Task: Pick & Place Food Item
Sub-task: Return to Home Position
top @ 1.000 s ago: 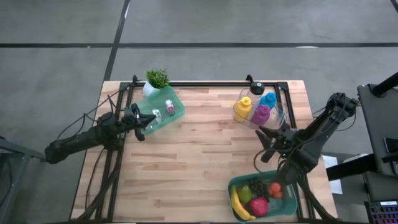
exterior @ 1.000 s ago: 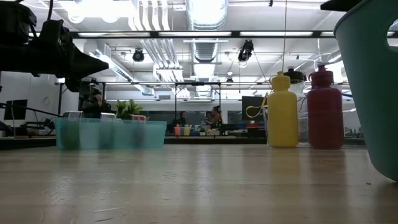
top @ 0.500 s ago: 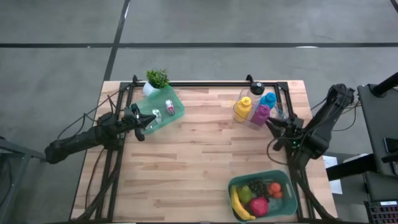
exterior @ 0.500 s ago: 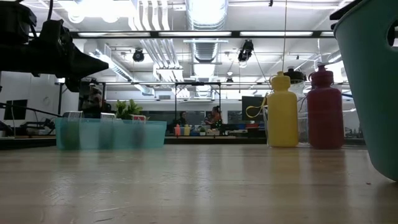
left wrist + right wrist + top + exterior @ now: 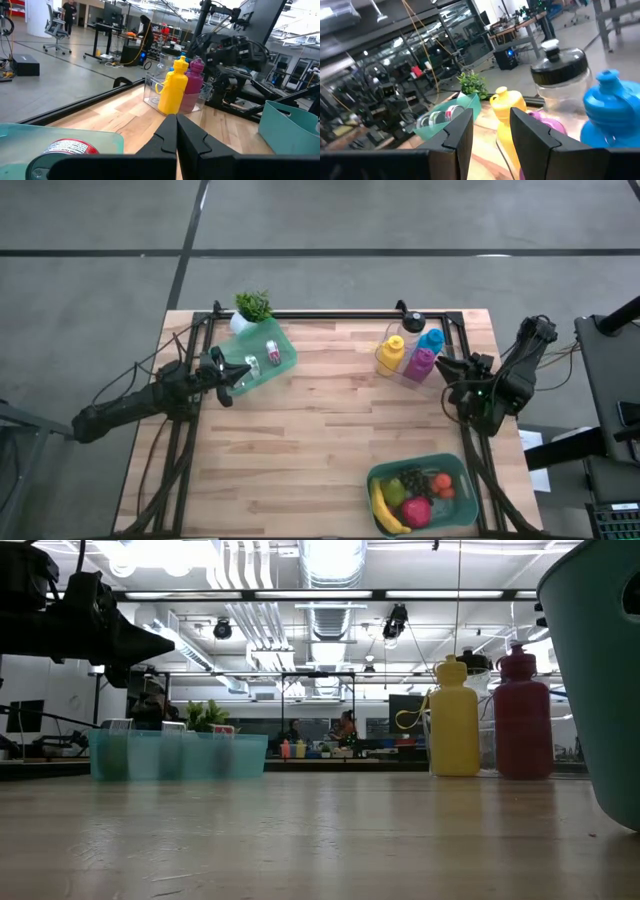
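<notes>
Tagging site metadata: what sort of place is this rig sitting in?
Probably an open-plan robotics lab or workshop: exposed ceiling ducts and strip lights, an office chair and a person across a concrete floor, and a black metal frame around the wooden table.

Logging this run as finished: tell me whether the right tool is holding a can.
No, the right wrist view shows the right tool open and empty, with nothing gripped in it.
</notes>
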`<control>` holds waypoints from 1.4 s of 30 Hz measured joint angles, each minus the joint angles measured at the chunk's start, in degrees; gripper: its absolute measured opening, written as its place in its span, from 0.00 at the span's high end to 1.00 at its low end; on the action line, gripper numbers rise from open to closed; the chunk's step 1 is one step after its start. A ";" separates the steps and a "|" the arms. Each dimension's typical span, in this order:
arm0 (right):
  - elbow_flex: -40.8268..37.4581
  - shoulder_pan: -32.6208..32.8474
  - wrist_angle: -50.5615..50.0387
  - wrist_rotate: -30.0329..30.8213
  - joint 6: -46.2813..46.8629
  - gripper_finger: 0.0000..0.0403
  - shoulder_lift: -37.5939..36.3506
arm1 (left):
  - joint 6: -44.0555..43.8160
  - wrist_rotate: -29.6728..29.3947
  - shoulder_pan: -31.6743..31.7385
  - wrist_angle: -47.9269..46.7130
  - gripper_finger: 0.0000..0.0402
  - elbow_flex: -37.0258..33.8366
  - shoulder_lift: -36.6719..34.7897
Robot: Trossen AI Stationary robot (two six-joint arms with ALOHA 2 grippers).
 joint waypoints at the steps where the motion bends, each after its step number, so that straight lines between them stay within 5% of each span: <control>1: -0.46 0.00 -0.53 -0.01 0.72 0.69 -1.79 | 0.00 -0.01 0.00 0.00 1.00 0.00 0.00; 16: -2.89 -0.28 -2.09 0.02 -4.27 0.69 -25.10 | 0.00 -0.01 0.00 0.00 1.00 -0.02 0.00; 23: -2.85 -0.36 -0.52 -0.02 -3.63 0.69 -22.49 | 0.00 0.01 0.00 0.02 1.00 -0.02 -0.02; 27: -4.88 -0.33 10.22 0.00 -11.11 0.69 -20.05 | 0.00 -0.01 -0.01 0.01 1.00 -0.02 0.00; 36: -13.78 4.64 51.86 -0.15 -43.91 0.69 -12.37 | 0.00 -0.01 -0.01 0.02 1.00 -0.02 0.00; 42: -13.87 13.36 55.51 -0.05 -47.37 0.69 -10.80 | 0.00 -0.01 -0.01 0.00 1.00 -0.02 0.00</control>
